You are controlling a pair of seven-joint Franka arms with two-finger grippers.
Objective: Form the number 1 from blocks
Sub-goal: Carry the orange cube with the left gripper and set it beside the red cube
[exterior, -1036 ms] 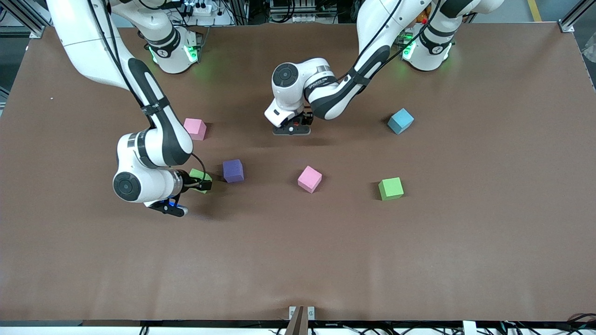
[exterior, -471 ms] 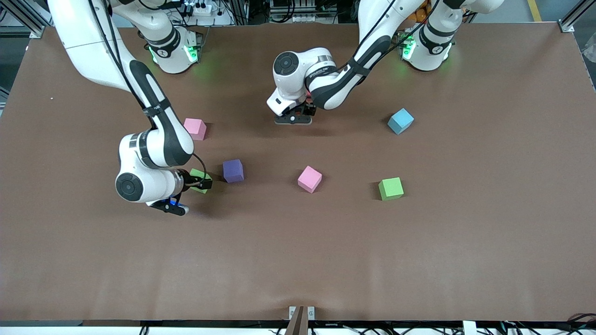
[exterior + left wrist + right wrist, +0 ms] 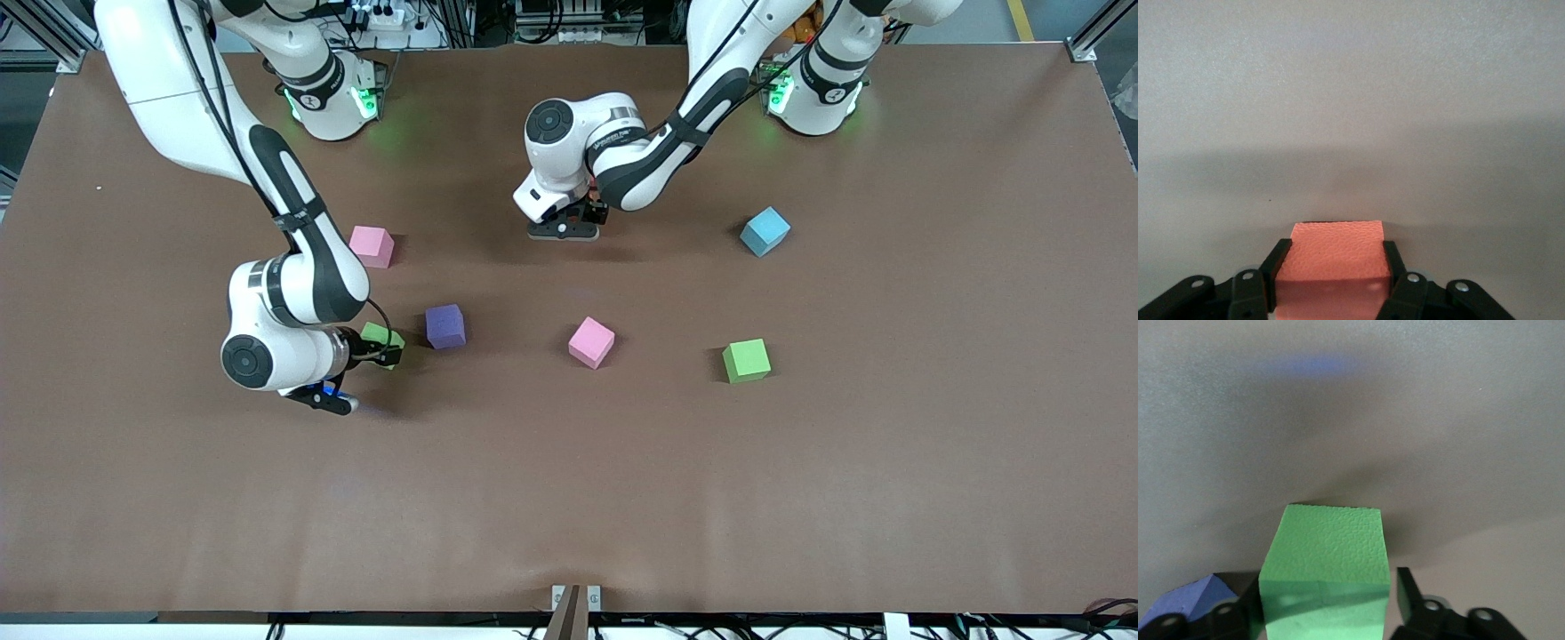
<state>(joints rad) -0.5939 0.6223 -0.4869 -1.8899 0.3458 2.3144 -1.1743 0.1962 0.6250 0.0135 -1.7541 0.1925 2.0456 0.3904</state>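
Observation:
My left gripper (image 3: 564, 229) (image 3: 1336, 253) hangs over the table's middle, toward the robots' bases, shut on an orange-red block (image 3: 1337, 235). In the front view the hand hides that block. My right gripper (image 3: 383, 348) (image 3: 1328, 597) is low at the table with a green block (image 3: 378, 334) (image 3: 1325, 543) between its fingers. One finger lies against the block. The other finger (image 3: 1407, 587) stands a little off it, so the gripper is open. A purple block (image 3: 444, 326) (image 3: 1195, 600) sits close beside the green one.
More blocks lie loose on the brown table (image 3: 569, 498). One pink block (image 3: 372, 246) is near the right arm. A second pink block (image 3: 591, 342) is in the middle. A second green block (image 3: 746, 360) and a light blue block (image 3: 765, 231) lie toward the left arm's end.
My left gripper has carried its block a little toward the robots' bases. The right gripper's fingers have drawn in around the green block while the arm came down a little.

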